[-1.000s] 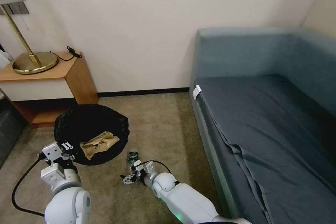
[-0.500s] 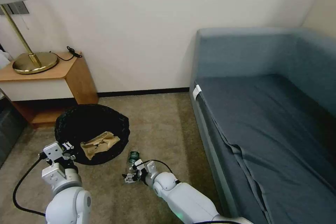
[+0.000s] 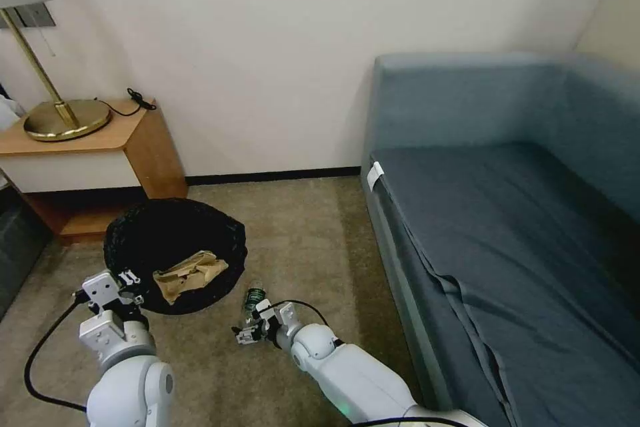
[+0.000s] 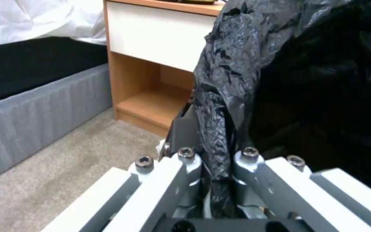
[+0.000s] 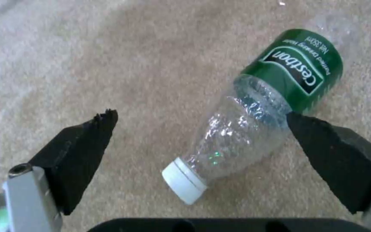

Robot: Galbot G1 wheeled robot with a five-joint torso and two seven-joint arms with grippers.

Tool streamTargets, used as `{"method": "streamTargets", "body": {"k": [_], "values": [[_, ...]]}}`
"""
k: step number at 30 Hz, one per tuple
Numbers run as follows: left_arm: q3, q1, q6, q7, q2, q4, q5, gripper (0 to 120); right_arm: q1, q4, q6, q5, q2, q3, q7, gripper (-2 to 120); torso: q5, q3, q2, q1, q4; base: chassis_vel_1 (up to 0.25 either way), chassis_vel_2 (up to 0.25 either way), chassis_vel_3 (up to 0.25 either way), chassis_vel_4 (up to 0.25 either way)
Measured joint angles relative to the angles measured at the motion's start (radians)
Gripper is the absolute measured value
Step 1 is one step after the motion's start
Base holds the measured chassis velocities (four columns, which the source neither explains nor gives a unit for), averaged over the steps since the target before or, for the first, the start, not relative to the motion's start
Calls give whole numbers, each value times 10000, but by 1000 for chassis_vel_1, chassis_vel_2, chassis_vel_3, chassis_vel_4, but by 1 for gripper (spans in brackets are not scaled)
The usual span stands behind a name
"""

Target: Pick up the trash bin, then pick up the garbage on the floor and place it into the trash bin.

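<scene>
The left gripper (image 4: 220, 167) is pinched on the near rim of the trash bin (image 3: 175, 253), clamping its black bag (image 4: 280, 80); a tan paper bag (image 3: 190, 275) lies inside the bin. The right gripper (image 5: 200, 125) hangs spread wide over the carpet (image 3: 300, 233), its 2 fingers (image 5: 82, 141) flanking the clear bottle (image 5: 258, 109), which lies on its side just right of the bin.

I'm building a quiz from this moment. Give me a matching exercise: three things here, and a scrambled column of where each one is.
1. clear bottle
2. tan paper bag
3. left gripper

a. inside the trash bin
b. clamped on the bin's black liner
c. lying on the carpet between the open fingers of the right gripper

Pairs: 1-c, 2-a, 3-b
</scene>
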Motion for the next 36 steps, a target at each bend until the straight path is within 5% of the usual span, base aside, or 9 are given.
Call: {"method": "streamTargets", "body": {"k": [36], "values": [[56, -37, 19, -35, 0, -23, 48, 4, -175, -364, 756, -268, 0, 109, -1161, 100, 0, 0, 0, 0, 0, 0, 0, 0, 0]]}}
